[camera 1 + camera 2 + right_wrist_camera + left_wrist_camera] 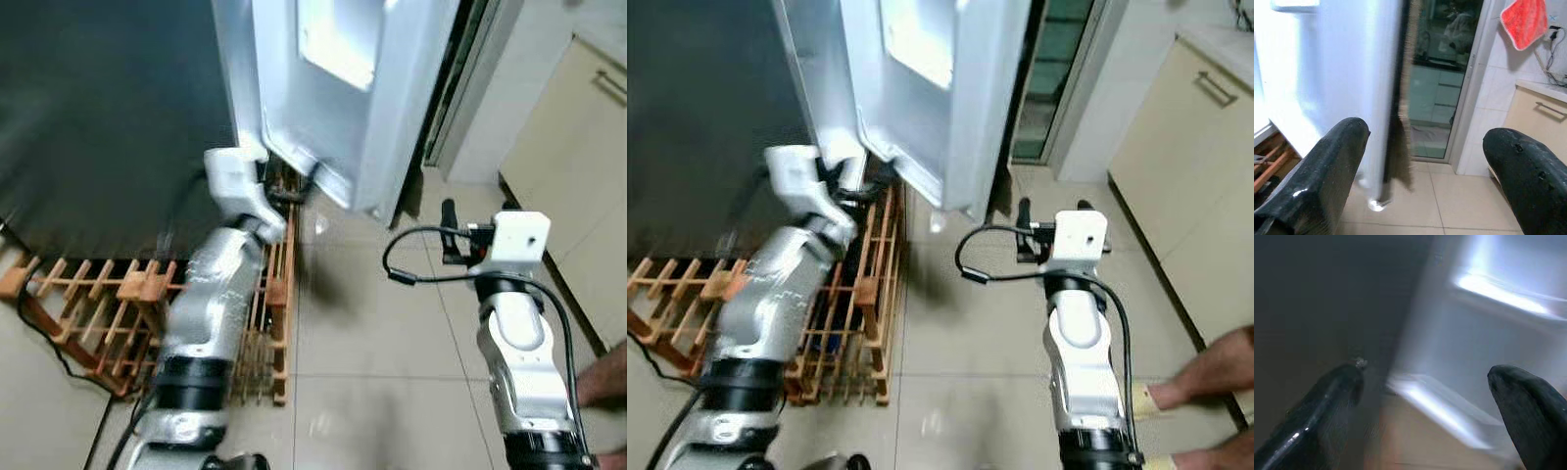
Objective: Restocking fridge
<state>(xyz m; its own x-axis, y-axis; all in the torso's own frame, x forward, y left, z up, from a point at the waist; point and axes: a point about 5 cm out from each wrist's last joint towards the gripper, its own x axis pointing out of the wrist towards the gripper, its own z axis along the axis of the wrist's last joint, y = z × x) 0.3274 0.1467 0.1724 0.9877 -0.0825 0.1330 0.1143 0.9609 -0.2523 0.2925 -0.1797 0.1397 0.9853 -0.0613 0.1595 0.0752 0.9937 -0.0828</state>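
Reaching to the lower edge of the fridge door — left tool, fingers spread, likely swinging it; right tool released, empty — waiting clear.

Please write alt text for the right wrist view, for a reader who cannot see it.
The right gripper is open, its two black fingers spread before the white fridge door edge. Beyond are a glass door, beige floor tiles and a red cloth hanging on the wall.
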